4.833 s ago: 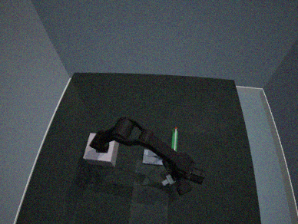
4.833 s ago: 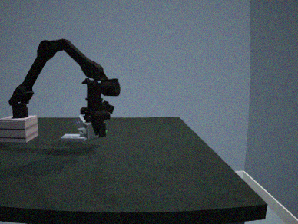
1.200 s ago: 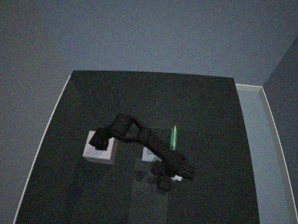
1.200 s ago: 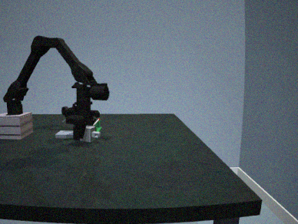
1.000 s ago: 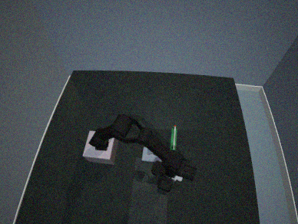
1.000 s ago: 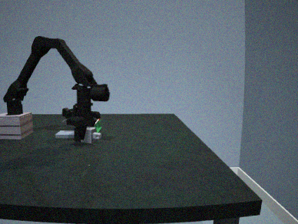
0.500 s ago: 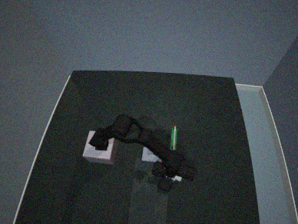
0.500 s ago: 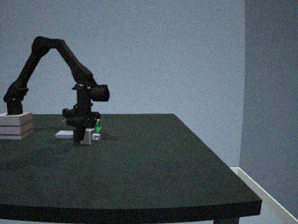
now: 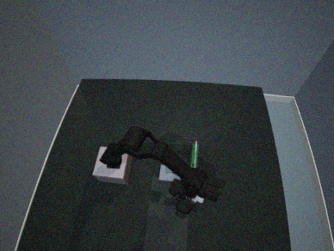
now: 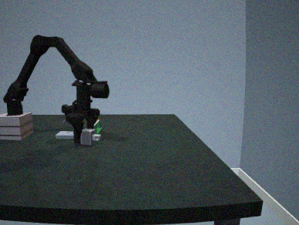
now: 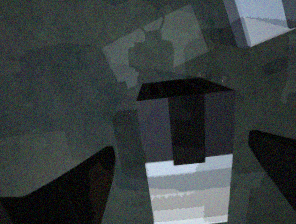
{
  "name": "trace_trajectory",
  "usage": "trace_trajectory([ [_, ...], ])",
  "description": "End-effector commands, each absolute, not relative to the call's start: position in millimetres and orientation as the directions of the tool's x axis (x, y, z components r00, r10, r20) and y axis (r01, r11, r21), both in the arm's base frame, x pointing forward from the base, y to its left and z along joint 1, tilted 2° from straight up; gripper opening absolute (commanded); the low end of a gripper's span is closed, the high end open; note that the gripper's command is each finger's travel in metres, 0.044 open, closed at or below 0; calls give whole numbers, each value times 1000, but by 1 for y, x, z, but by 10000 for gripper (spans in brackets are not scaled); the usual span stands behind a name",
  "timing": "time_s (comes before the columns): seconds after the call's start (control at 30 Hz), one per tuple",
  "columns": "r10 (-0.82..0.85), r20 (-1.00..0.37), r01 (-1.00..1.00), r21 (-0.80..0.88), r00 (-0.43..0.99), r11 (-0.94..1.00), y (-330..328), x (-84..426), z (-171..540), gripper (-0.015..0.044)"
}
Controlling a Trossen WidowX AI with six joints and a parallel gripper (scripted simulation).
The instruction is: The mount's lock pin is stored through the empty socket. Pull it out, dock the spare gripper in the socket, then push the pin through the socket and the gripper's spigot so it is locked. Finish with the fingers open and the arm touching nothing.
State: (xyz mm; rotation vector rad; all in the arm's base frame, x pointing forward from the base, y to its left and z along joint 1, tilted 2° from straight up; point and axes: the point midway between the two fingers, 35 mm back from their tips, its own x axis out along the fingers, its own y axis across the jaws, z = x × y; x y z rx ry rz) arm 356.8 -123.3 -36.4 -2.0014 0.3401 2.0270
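My gripper (image 10: 84,136) (image 11: 181,145) is open and low over the table, its fingers apart on either side of a grey block with a black central strip, with gaps showing in the wrist view. This block (image 10: 87,137) (image 11: 220,125), apparently the spare gripper, has a white end piece (image 9: 198,199) (image 10: 96,137). A long green bar (image 9: 193,156) (image 10: 99,128) with a pale stripe and a red tip is behind it; I cannot tell whether it is the lock pin. The socket is not clearly visible, perhaps hidden by the arm.
A low white block (image 9: 167,173) (image 10: 65,135) (image 11: 260,17) lies between the gripper and the arm's pale base (image 9: 110,173) (image 10: 13,128). The dark table (image 9: 129,101) (image 10: 162,177) has its edge at the right. A lighter patch (image 11: 187,35) shows on its surface.
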Motion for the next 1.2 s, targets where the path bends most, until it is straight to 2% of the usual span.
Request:
trace_trajectory([
  [0.0, 28, -1000, -353, -24, -7, -935, -124, 357, -25, 440],
  [0.4, 33, -999, -354, -23, -23, -935, -122, 352, 0, 440],
  [0.93, 34, -999, -354, -23, -25, -935, -122, 351, -9, 440],
  [1.17, 34, -999, -354, -23, -26, -935, -123, 352, 34, 440],
])
